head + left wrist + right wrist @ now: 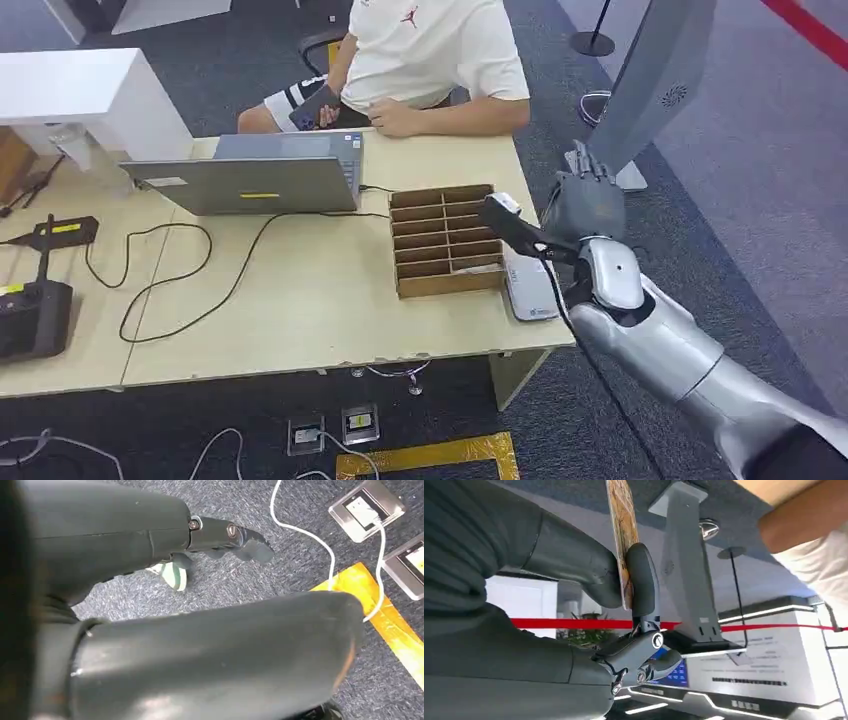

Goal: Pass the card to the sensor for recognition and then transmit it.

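A: We log the right hand (583, 203) raised off the right end of the bench (300, 300), just beyond the bench edge. In the right wrist view the card (623, 545) is pinched between the thick thumb and a dark finger (643, 582), seen edge-on, its patterned face turned toward the finger.

B: Agreed. We note the card is off the bench, in the air in that hand. In the head view we cannot make out the card itself; the back of the hand hides it.

A: Left hand (230, 537): it hangs low over the grey carpet (280, 575), fingers open and nearly straight, nothing in them that we can see. They are not closed.

B: On the bench we record a wooden divided tray (446, 241) at the right, and a flat white device (528, 288) just to its right at the bench edge, below the right forearm. Possibly the sensor; we cannot confirm.

A: A grey laptop (250, 180) sits left of the tray, with a black cable (180, 280) looping across the bench top.

B: At the far side a person in a white shirt (430, 50) sits holding a phone (318, 105), one forearm resting on the far bench edge.
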You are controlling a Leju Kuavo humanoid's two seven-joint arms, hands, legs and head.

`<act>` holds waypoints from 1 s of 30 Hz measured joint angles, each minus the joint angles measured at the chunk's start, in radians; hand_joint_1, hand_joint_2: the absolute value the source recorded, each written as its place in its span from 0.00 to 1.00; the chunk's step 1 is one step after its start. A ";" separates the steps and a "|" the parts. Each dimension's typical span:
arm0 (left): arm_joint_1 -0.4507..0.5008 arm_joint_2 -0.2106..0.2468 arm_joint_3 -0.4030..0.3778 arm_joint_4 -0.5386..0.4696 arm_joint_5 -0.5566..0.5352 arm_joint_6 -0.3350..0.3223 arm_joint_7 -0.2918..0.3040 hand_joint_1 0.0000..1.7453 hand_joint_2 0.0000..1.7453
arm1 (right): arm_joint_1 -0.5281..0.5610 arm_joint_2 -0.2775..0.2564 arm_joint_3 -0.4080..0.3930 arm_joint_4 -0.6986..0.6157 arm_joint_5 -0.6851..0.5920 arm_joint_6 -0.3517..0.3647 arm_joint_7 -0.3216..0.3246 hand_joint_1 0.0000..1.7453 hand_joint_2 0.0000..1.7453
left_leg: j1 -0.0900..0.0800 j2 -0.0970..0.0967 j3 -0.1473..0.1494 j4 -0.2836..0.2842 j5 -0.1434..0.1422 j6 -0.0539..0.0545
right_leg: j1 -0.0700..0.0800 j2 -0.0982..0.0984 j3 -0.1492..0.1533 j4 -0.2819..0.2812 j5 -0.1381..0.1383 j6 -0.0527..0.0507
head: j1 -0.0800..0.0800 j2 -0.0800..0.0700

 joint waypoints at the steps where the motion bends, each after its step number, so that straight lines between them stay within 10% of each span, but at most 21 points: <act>1: 0.000 0.000 0.000 0.000 0.000 0.000 0.002 0.00 0.00 | 0.007 -0.003 -0.014 -0.003 0.002 0.000 0.000 1.00 1.00 | 0.000 0.000 0.000 0.000 0.000 0.000 | 0.000 0.000 0.000 0.000 0.000 0.000 | 0.000 0.000; 14: -0.013 0.000 -0.032 0.000 0.000 0.000 0.034 0.00 0.00 | 0.111 -0.024 -0.114 -0.035 -0.002 0.061 0.000 1.00 1.00 | 0.000 0.000 0.000 0.000 0.000 0.000 | 0.000 0.000 0.000 0.000 0.000 0.000 | 0.000 0.000; 30: -0.032 0.001 -0.072 0.000 -0.001 0.000 0.054 0.00 0.00 | 0.147 0.013 -0.055 0.007 -0.118 0.056 0.000 1.00 1.00 | 0.000 0.000 -0.001 0.000 0.000 0.000 | 0.000 -0.001 0.000 0.000 0.000 0.000 | 0.000 0.000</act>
